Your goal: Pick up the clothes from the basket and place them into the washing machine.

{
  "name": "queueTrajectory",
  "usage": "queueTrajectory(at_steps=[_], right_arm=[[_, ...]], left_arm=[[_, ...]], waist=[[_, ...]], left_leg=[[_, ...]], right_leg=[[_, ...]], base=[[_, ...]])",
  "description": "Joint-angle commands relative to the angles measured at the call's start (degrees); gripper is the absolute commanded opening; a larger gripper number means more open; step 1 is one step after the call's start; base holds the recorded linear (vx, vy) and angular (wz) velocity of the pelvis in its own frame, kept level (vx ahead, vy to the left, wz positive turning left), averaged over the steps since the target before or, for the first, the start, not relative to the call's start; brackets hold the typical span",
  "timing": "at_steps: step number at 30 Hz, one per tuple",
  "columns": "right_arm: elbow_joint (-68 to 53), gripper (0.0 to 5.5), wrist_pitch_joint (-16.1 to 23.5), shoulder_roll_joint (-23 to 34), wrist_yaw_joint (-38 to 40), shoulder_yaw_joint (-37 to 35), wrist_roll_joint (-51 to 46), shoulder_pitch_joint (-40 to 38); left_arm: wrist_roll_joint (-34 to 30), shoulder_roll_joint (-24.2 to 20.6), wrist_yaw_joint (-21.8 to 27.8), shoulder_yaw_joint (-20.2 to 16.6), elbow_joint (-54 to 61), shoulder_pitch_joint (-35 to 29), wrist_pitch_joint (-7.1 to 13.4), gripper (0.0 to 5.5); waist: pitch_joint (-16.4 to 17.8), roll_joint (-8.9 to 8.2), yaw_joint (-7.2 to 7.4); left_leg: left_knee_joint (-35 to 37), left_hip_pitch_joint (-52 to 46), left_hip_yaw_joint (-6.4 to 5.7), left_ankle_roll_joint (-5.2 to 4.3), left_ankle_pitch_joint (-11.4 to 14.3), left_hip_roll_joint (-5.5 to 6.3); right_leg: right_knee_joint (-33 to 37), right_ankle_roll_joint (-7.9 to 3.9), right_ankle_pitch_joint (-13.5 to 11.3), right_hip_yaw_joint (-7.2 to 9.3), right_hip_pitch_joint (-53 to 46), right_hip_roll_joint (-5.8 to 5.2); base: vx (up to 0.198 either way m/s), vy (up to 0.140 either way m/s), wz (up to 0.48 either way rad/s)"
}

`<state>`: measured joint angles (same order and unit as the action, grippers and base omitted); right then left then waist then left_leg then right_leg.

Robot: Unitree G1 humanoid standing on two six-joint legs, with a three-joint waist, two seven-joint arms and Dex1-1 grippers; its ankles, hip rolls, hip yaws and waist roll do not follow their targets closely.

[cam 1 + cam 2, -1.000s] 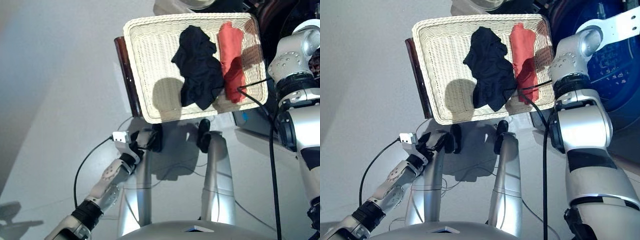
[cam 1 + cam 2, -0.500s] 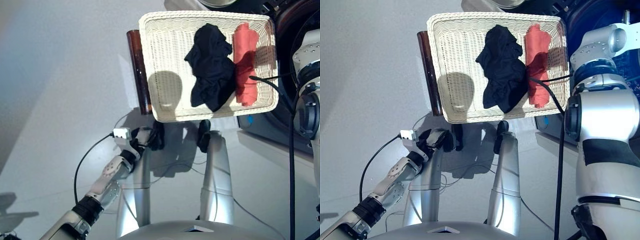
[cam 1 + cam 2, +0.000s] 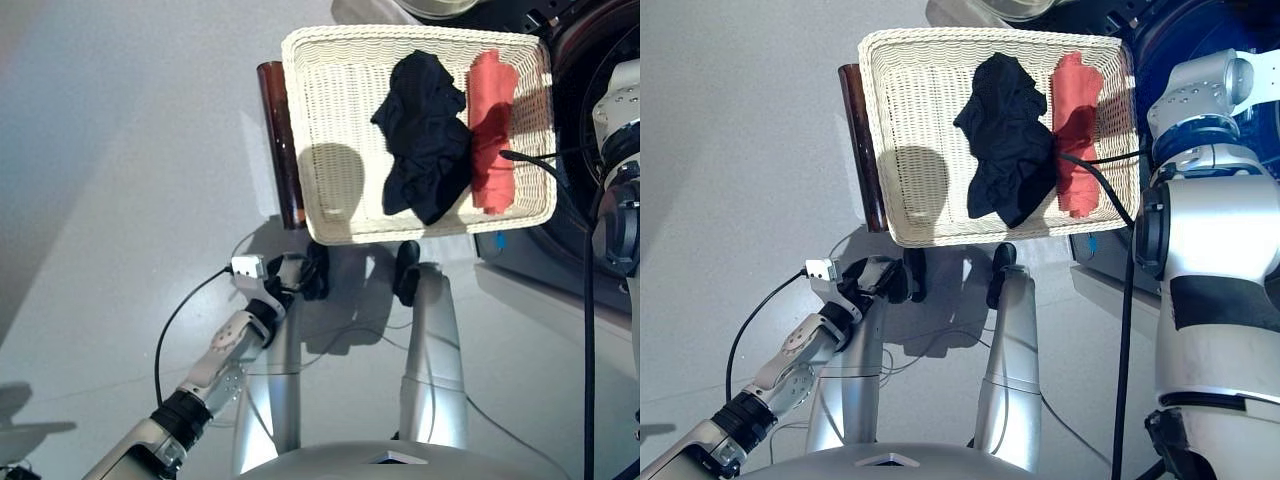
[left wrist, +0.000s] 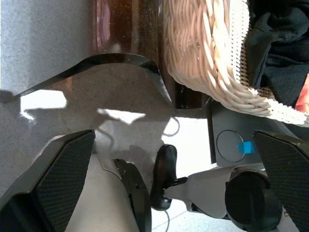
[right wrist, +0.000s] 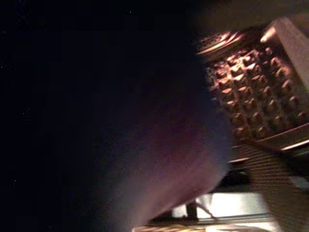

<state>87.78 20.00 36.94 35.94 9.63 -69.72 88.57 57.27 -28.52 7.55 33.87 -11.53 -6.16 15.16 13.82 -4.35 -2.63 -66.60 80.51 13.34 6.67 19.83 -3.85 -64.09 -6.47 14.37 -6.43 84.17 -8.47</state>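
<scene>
I take the basket [image 3: 320, 120] as my landmark. Inside it lie the black garment [image 3: 425, 135], near the middle, and the coral red garment [image 3: 492, 130], just beside it on the washing machine [image 3: 1200, 40] side. The red one is a long strip, and its long axis runs from the near rim to the far rim; the black one lies along the same direction. I see no navy garment in the basket.

The left gripper [image 4: 169, 183] hangs below the near rim, its jaws spread and empty. My right arm reaches past the basket into the drum [image 5: 246, 87]; a dark mass covers the wrist view, and I cannot tell how those jaws stand.

My worry: cloth may catch on the drum lip when I withdraw, and the cable [image 3: 540, 160] lying over the basket corner may drag the red garment.
</scene>
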Motion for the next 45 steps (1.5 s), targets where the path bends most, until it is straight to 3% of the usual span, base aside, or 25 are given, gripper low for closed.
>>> queueTrajectory(at_steps=[1,6,12,20,31,40,45], right_arm=[[-10.73,5.50,2.27,9.07,-4.96,7.37,2.32,2.39],[-20.18,5.50,1.64,6.42,-5.46,11.60,10.57,-0.63],[-40.41,5.50,0.98,4.41,-6.69,14.62,21.54,-11.51],[-62.33,5.50,0.30,7.39,-11.06,15.94,30.79,-23.85],[-76.97,5.50,-1.76,13.24,-18.09,18.94,43.14,-32.51],[-81.93,5.50,-2.36,12.16,-24.54,20.90,41.22,-39.22],[-81.84,5.50,-2.58,10.63,-23.88,18.23,43.28,-44.39]], left_arm=[[0.80,2.98,-0.12,2.51,-0.23,2.12,0.57,5.50],[0.51,3.07,-0.68,0.58,-0.52,1.70,1.67,5.50],[0.84,4.36,-1.95,-2.73,-0.54,1.45,3.01,5.50],[1.12,4.60,-1.99,-6.80,0.33,2.70,3.89,5.50],[0.60,4.03,0.11,-9.58,0.47,4.98,4.35,5.50],[-0.62,3.67,0.65,-10.68,1.31,5.23,4.74,5.50],[-1.20,3.76,0.72,-11.79,3.18,5.56,5.66,5.50]], waist=[[0.01,3.51,1.56],[0.44,3.06,2.11],[0.99,2.52,3.35],[0.91,2.43,4.08],[0.38,2.00,4.12],[0.33,1.89,4.04],[0.19,2.18,3.91]], left_leg=[[5.93,-0.46,-8.30,-6.32,-4.60,1.74],[6.39,-0.96,-7.94,-6.22,-4.96,1.41],[6.82,-1.41,-7.53,-6.06,-5.44,1.13],[7.73,-2.07,-6.93,-5.83,-5.93,0.95],[8.18,-3.05,-6.86,-5.58,-5.81,0.67],[8.57,-3.77,-6.71,-5.53,-5.95,0.69],[9.19,-4.01,-6.82,-5.62,-6.18,0.73]], right_leg=[[4.99,4.37,-4.66,5.76,-3.68,1.27],[5.54,4.41,-5.05,5.55,-4.04,1.43],[6.33,4.51,-5.65,5.51,-4.58,1.55],[7.20,4.38,-5.79,5.38,-5.06,1.25],[7.62,4.14,-5.37,5.30,-6.01,0.98],[7.98,4.11,-5.57,5.30,-6.63,0.89],[8.31,4.12,-5.62,5.51,-6.90,0.78]], base=[[0.000,0.000,0.000],[0.000,0.000,0.000],[-0.005,0.002,-0.093],[0.002,0.000,-0.294],[0.000,0.000,0.000],[0.000,0.000,0.000],[0.000,0.000,0.000]])
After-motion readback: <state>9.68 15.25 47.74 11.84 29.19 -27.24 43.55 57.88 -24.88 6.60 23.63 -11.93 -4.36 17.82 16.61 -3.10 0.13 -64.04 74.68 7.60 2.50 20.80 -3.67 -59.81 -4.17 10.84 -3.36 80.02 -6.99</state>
